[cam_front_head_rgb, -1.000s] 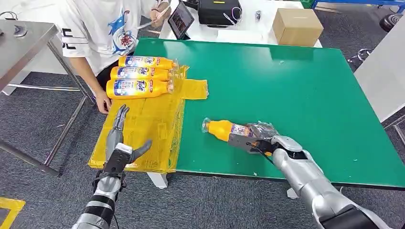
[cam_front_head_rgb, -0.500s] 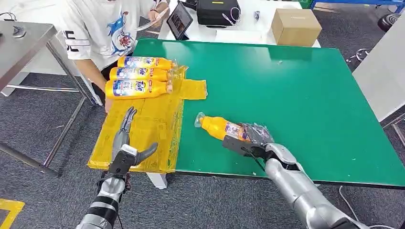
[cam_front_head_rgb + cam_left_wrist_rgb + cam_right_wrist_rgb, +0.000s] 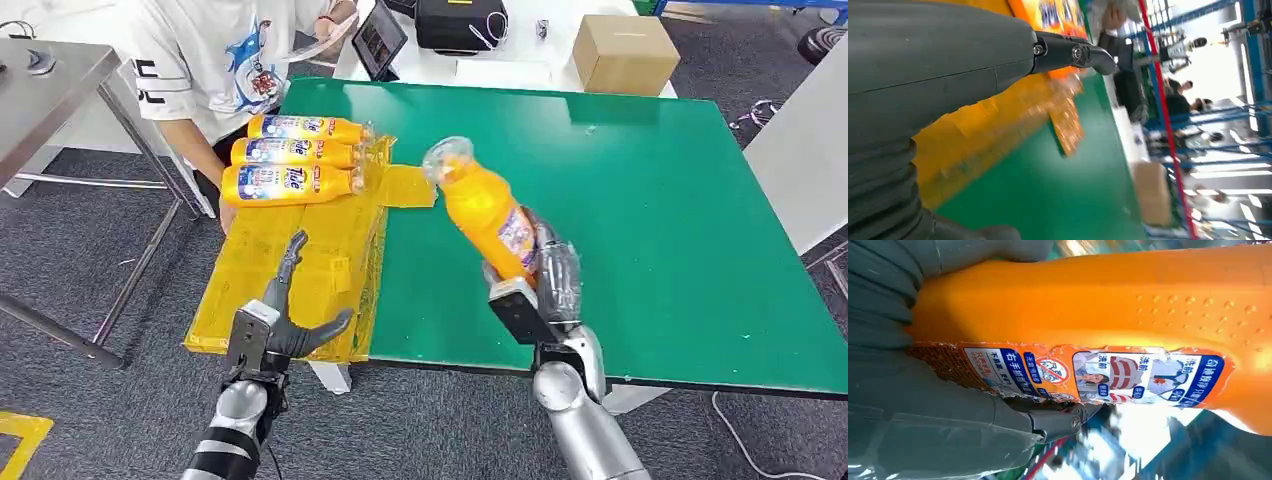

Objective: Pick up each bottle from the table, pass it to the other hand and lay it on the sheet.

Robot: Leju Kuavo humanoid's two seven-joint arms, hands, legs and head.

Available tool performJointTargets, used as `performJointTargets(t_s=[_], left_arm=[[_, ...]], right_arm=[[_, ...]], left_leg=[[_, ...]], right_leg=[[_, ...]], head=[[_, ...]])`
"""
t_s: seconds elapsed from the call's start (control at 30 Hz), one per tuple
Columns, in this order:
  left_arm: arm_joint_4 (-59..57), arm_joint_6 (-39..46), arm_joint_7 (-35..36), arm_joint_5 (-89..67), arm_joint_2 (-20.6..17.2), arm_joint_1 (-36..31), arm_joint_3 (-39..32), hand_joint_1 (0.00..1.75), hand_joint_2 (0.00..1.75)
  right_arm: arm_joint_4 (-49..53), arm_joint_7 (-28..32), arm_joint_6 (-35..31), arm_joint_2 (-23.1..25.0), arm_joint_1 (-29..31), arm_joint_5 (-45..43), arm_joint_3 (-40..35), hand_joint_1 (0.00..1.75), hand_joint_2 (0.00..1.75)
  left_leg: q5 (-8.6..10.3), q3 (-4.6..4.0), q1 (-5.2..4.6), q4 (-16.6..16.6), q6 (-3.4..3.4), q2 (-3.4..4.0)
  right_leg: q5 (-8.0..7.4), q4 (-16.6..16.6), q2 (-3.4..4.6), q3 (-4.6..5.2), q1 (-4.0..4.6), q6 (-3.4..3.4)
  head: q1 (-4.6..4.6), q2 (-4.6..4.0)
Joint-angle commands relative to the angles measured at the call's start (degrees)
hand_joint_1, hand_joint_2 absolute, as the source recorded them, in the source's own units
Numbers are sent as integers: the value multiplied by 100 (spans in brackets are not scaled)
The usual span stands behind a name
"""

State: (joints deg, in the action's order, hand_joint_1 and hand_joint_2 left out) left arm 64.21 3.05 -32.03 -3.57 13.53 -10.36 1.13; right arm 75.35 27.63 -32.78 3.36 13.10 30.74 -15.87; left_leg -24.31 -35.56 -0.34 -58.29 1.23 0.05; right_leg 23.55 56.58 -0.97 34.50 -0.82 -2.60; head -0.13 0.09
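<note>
step: handover stage, judged | right hand point(image 3: 532, 300) grips one orange bottle point(image 3: 487, 212) lifted above the bench point(image 3: 640, 230), cap tilted away | left hand point(image 3: 285, 325) empty, fingers spread, beside it over the yellow sheet point(image 3: 290, 265) | next: bring bottle to left hand | beyond: three bottles point(image 3: 295, 157) lying on sheet

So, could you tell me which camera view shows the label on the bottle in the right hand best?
The right wrist view: the label sits close up, its print and pictures sharp on the orange bottle. The head view shows the whole bottle in the right hand, its label small. The left wrist view shows the left hand instead.
</note>
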Motion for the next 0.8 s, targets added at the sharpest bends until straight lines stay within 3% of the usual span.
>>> performJointTargets(t_s=[0.03,0.2,0.37,0.5,0.6,0.8], left_arm=[[260,-537,340,798,-139,-67,820,0,175],[123,-548,311,838,-224,-144,831,0,175],[-133,-1718,654,1717,-410,-227,955,0,175],[-225,-1996,663,1887,-464,-241,1038,0,175],[-339,-2289,728,2070,-514,-268,1203,0,175],[-925,-2601,794,2365,-532,-447,1435,0,175]], right_arm=[[745,626,-572,417,-457,-245,804,175,175],[493,731,-512,424,-415,-288,863,175,175],[5,968,-239,460,-431,-188,656,175,175],[-236,1061,-78,531,-471,-211,557,175,175],[-805,1237,239,780,-552,-164,157,175,175],[-1872,1237,-200,1073,-385,-122,-1410,175,175]], left_leg=[[-7,13,4,-2,-9,-9],[-4,14,2,4,-9,1],[-3,18,4,7,-7,7],[-8,35,8,12,-11,10],[-9,42,9,14,-12,16],[-11,44,13,16,-17,32]], right_leg=[[9,2,-3,-17,3,9],[1,-5,5,-16,3,9],[0,-9,9,-18,5,7],[3,-14,15,-33,8,10],[2,-18,21,-40,9,12],[0,-15,37,-34,13,18]], head=[[-2,0],[-2,0],[-2,0],[-2,0],[-4,0],[-2,0]])
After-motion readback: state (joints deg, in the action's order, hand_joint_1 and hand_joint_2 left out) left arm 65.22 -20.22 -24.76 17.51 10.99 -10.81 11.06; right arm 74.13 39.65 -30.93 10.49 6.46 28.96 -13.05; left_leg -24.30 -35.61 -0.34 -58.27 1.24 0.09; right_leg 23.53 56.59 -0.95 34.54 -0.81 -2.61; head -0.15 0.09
